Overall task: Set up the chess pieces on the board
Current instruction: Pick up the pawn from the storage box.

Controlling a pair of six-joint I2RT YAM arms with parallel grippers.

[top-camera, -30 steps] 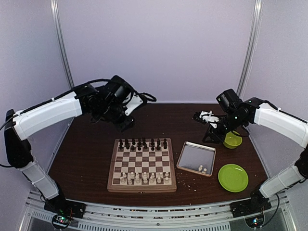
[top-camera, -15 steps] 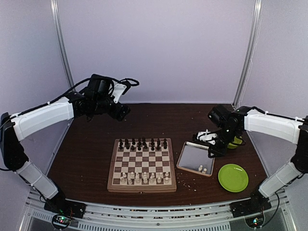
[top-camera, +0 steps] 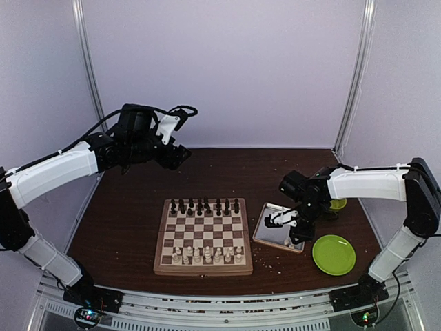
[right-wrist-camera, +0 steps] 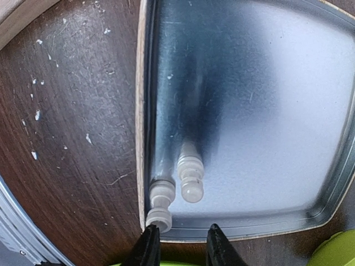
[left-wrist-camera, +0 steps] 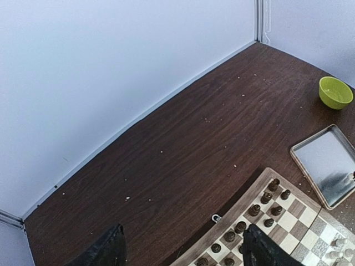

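Your right tool [right-wrist-camera: 182,246] has swung down over the tray [right-wrist-camera: 266,111], narrowly apart and empty above two chess pieces [right-wrist-camera: 191,180], likely picking next; your left tool [left-wrist-camera: 183,250] hangs apart.

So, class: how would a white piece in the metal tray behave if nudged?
The white pieces look small and narrow-based, so a nudge probably tips one. The metal tray looks smooth and shiny, so it may skid. They stand close, so one might knock the other.
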